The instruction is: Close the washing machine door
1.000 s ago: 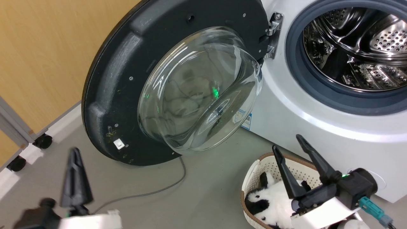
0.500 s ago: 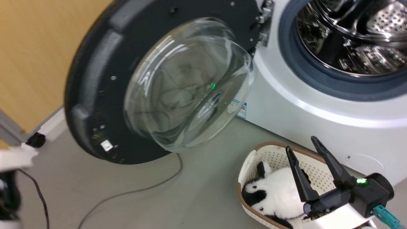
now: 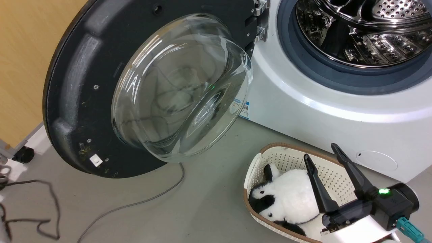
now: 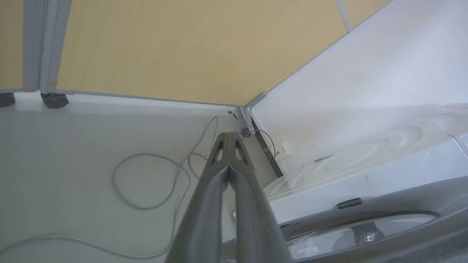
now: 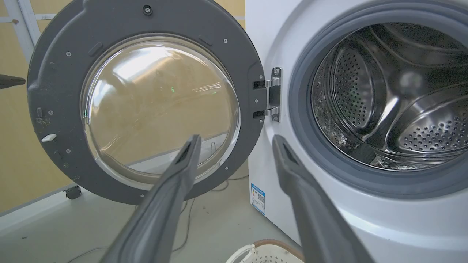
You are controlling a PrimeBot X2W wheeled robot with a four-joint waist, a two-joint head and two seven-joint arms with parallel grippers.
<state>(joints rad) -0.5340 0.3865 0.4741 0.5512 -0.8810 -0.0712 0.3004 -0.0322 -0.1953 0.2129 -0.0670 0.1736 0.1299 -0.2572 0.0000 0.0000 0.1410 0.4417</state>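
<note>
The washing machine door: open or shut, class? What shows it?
Open. The washing machine door stands swung wide on its hinge, leaving the steel drum fully exposed.

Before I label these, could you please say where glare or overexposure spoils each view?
Head view: sharp, streaky reflections across the round black-rimmed glass-bowled door. Left wrist view: washed out, the big white washing machine hazy. Right wrist view: bright glare on that door.
</note>
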